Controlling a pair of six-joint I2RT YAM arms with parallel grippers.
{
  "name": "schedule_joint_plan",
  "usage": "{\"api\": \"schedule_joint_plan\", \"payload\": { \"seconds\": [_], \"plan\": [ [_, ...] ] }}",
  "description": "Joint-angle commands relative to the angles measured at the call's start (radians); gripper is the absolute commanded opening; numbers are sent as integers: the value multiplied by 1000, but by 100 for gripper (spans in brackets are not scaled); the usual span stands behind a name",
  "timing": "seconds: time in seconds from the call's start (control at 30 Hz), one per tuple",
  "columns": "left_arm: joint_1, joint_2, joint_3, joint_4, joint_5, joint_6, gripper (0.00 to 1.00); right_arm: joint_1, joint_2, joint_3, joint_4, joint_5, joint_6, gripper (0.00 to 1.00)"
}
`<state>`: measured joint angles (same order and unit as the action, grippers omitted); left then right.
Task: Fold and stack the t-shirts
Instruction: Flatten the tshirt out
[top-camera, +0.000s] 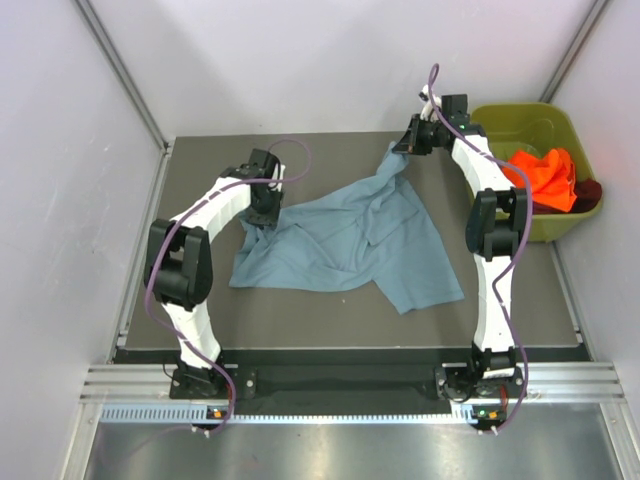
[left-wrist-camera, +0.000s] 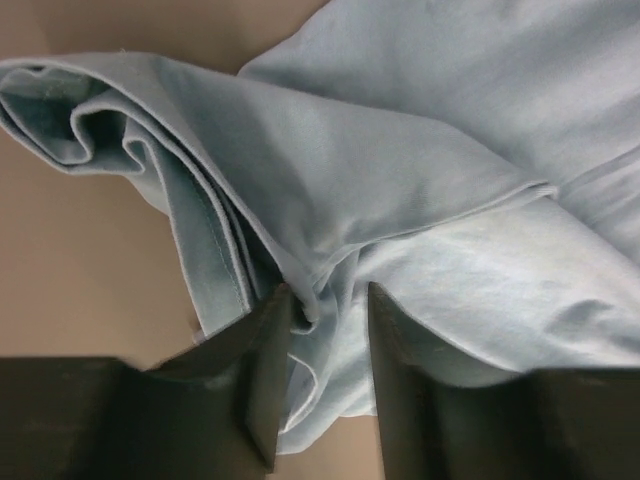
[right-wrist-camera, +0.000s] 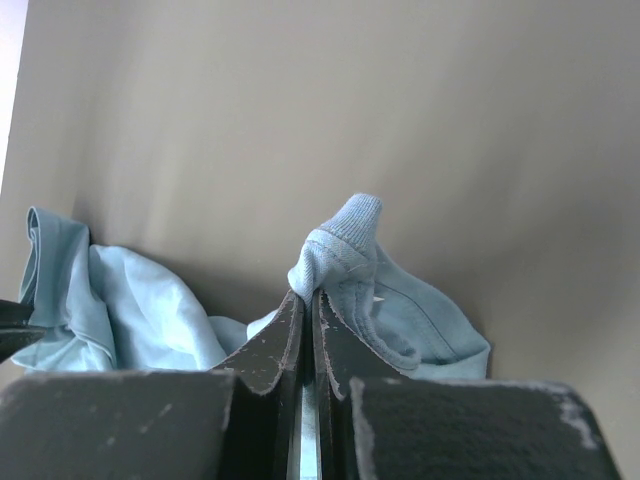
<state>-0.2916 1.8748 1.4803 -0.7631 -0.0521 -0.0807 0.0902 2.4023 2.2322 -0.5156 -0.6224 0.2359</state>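
Observation:
A dusty blue-grey t-shirt (top-camera: 350, 240) lies spread and rumpled across the dark table (top-camera: 300, 310). My left gripper (top-camera: 262, 215) is low over the shirt's left edge. In the left wrist view its jaws (left-wrist-camera: 328, 293) stand apart, with a loose bunch of the blue cloth (left-wrist-camera: 400, 150) between them. My right gripper (top-camera: 405, 148) is at the shirt's far right corner, lifting it. It is shut (right-wrist-camera: 310, 298) on the ribbed collar (right-wrist-camera: 345, 235). The orange t-shirt (top-camera: 545, 175) and the maroon t-shirt (top-camera: 588, 192) lie crumpled in the bin.
An olive-green plastic bin (top-camera: 520, 110) stands at the back right, on the table. White walls close in the left, back and right sides. Bare brown tabletop (left-wrist-camera: 80, 260) shows left of the shirt.

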Motion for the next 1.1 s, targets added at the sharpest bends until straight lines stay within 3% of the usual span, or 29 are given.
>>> {"api": "schedule_joint_plan", "payload": {
  "seconds": [0.0, 0.1, 0.13, 0.17, 0.6, 0.63, 0.67, 0.73, 0.77, 0.87, 0.93, 1.03, 1.07],
  "plan": [
    [-1, 15, -14, 10, -38, -11, 37, 14, -20, 21, 34, 0, -14, 0],
    [-1, 15, -21, 16, -60, -14, 20, 11, -22, 23, 34, -2, -14, 0],
    [-1, 14, -21, 16, -61, -14, 7, 10, -22, 23, 34, -2, -14, 0],
    [-1, 9, -20, 18, -64, -17, 1, 9, -22, 24, 34, -2, -14, 0],
    [46, -60, 130, 120, -273, 107, 0, -7, 38, 86, 14, 141, -63, 1],
    [55, -56, 138, 126, -281, 110, 0, -7, 40, 86, 8, 157, -63, 6],
    [68, -49, 144, 140, -294, 116, 0, -6, 37, 86, 2, 177, -67, 34],
    [94, -39, 166, 153, -305, 131, 0, -3, 8, 76, -29, 191, -108, 54],
    [100, -31, 175, 154, -308, 139, 0, -1, -9, 70, -47, 211, -130, 71],
    [112, -14, 209, 162, -307, 147, 0, 6, -124, -57, -83, 224, -260, 75],
    [115, -5, 230, 165, -301, 147, 0, 22, -248, -236, -69, 184, -404, 75],
    [115, 4, 244, 169, -293, 141, 0, 23, -360, -397, -115, 98, -538, 69],
    [115, 6, 245, 171, -295, 141, 0, 23, -373, -423, -129, 86, -546, 63]
  ]
}}
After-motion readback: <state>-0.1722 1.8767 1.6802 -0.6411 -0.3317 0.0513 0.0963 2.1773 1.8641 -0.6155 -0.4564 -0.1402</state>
